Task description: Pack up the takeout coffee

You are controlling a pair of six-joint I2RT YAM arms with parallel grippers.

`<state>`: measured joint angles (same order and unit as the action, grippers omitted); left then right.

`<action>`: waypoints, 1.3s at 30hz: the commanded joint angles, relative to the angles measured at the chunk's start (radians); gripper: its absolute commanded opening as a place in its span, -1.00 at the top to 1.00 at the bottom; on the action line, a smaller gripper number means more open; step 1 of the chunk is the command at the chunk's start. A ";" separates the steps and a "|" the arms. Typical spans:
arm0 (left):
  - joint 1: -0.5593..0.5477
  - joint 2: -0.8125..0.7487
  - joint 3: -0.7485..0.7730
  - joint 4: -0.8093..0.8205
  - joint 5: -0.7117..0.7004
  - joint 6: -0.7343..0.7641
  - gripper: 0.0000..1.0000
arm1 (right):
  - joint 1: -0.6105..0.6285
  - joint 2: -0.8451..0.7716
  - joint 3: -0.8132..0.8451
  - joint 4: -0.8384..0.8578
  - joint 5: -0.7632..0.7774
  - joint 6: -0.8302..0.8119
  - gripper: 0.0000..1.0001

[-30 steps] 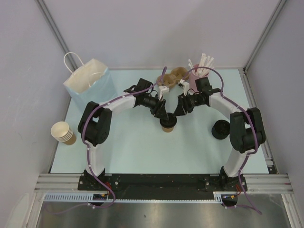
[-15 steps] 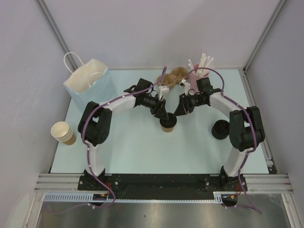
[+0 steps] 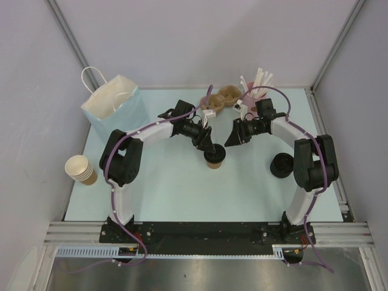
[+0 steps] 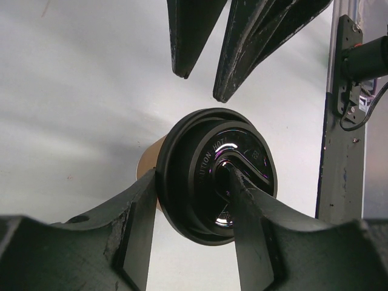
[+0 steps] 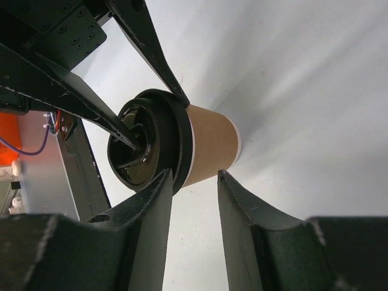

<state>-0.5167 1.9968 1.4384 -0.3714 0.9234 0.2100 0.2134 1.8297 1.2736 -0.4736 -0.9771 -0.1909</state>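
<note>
The takeout coffee point(image 3: 214, 160), a tan-brown cup with a black lid, stands upright mid-table. My left gripper point(image 3: 210, 149) is over it. In the left wrist view point(image 4: 189, 176) one finger point(image 4: 138, 224) lies against the outer rim of the lid point(image 4: 206, 163) and the other point(image 4: 245, 209) rests in its centre recess. My right gripper point(image 3: 234, 140) is open and empty, just right of the cup. In the right wrist view point(image 5: 194, 174) the cup point(image 5: 209, 142) lies just beyond its fingertips, untouched.
A white and blue paper bag point(image 3: 113, 107) stands open at the back left. A stack of lidless tan cups point(image 3: 80, 168) is at the left edge. A pink cup of white straws point(image 3: 254, 91) and a brown cup carrier are at the back. Black lids point(image 3: 282, 165) sit right.
My right gripper has closed a little and drawn back slightly to the right. The left gripper and the cup have stayed in place.
</note>
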 commanded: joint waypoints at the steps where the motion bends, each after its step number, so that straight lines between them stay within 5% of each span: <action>1: -0.011 0.074 -0.035 -0.084 -0.190 0.083 -0.03 | 0.006 0.013 0.004 0.020 -0.018 0.010 0.20; 32: -0.013 0.079 -0.033 -0.100 -0.265 0.103 0.01 | 0.081 0.108 0.004 -0.008 0.351 -0.004 0.30; 39: -0.013 0.076 -0.045 -0.084 -0.264 0.097 0.02 | 0.072 -0.001 0.010 -0.003 0.289 -0.022 0.24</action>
<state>-0.5217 1.9968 1.4425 -0.3794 0.8867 0.2062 0.2733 1.8542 1.2968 -0.4969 -0.8326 -0.1509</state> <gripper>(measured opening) 0.503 0.368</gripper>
